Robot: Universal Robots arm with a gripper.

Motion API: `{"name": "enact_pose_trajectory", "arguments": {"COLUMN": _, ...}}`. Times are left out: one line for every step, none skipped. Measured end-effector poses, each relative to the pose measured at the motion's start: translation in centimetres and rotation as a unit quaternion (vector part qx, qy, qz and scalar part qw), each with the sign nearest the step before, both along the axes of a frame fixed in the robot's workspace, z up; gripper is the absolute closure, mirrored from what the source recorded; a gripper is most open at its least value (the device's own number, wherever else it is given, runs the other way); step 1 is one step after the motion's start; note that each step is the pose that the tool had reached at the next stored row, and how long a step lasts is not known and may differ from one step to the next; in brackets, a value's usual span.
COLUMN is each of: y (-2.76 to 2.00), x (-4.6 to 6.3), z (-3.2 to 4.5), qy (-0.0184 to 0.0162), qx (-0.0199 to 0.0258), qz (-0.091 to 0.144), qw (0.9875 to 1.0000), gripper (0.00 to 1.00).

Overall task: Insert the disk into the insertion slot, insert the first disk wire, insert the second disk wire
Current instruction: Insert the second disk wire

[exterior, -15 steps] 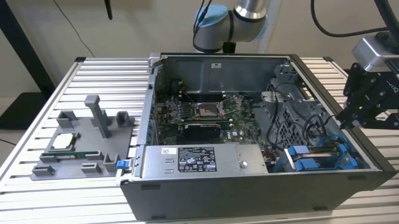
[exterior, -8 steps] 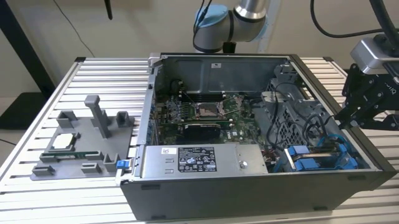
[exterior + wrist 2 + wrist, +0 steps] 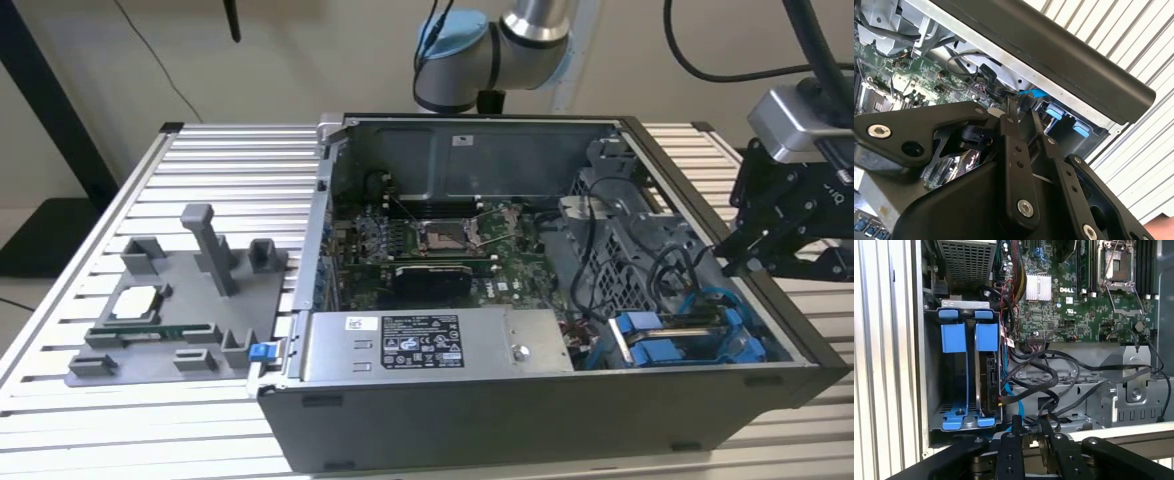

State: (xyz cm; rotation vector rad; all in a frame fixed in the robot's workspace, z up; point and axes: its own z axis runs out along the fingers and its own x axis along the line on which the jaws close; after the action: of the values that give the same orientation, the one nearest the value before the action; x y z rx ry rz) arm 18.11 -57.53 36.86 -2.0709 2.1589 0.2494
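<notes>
Disk [image 3: 987,337] body is mostly hidden; its blue front and a dark connector edge show. It stands in the slot [image 3: 966,305] beside an empty blue drive [image 3: 954,337] carrier, in the case [image 3: 534,420] corner toward the counter [image 3: 214,150] edge on the exterior view's right. Black wires [image 3: 1046,372] tangle just beside it, ends hard to trace. Tool [image 3: 1029,421] hangs over the case wall near the wires. It's open and not holding anything.
</notes>
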Motion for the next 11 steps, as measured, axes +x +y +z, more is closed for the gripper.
{"name": "enact_pose_trajectory", "arguments": {"y": -0.01, "x": 0.01, "z": -0.07, "qy": 0.0000, "qx": 0.0012, "qz": 0.000, "qw": 1.0000, "gripper": 0.00}}
{"name": "enact_pose_trajectory", "arguments": {"y": -0.01, "x": 0.01, "z": -0.16, "qy": 0.0000, "qx": 0.0041, "qz": 0.000, "qw": 1.0000, "gripper": 0.00}}
{"name": "enact_pose_trajectory", "arguments": {"y": 0.00, "x": 0.01, "z": -0.24, "qy": 0.0000, "qx": 0.0073, "qz": 0.000, "qw": 1.0000, "gripper": 0.00}}
{"name": "enact_pose_trajectory", "arguments": {"y": 0.00, "x": 0.02, "z": -0.33, "qy": 0.0000, "qx": 0.0110, "qz": 0.000, "qw": 0.9999, "gripper": 0.00}}
{"name": "enact_pose_trajectory", "arguments": {"y": -0.03, "x": 0.04, "z": -0.39, "qy": 0.0000, "qx": 0.0152, "qz": 0.000, "qw": 0.9999, "gripper": 0.00}}
{"name": "enact_pose_trajectory", "arguments": {"y": -0.10, "x": 0.10, "z": -0.40, "qy": 0.0000, "qx": 0.0205, "qz": 0.000, "qw": 0.9998, "gripper": 0.00}}
{"name": "enact_pose_trajectory", "arguments": {"y": -0.13, "x": 0.14, "z": -0.39, "qy": 0.0007, "qx": 0.0224, "qz": 0.000, "qw": 0.9997, "gripper": 0.00}}
{"name": "enact_pose_trajectory", "arguments": {"y": -0.18, "x": 0.16, "z": -0.28, "qy": 0.0013, "qx": 0.0231, "qz": 0.000, "qw": 0.9997, "gripper": 0.00}}
{"name": "enact_pose_trajectory", "arguments": {"y": -0.27, "x": 0.19, "z": -0.23, "qy": 0.0014, "qx": 0.0244, "qz": 0.000, "qw": 0.9997, "gripper": 0.00}}
{"name": "enact_pose_trajectory", "arguments": {"y": -0.37, "x": 0.21, "z": -0.22, "qy": 0.0015, "qx": 0.0256, "qz": 0.000, "qw": 0.9997, "gripper": 0.00}}
{"name": "enact_pose_trajectory", "arguments": {"y": -0.45, "x": 0.24, "z": -0.19, "qy": 0.0015, "qx": 0.0271, "qz": 0.000, "qw": 0.9996, "gripper": 0.00}}
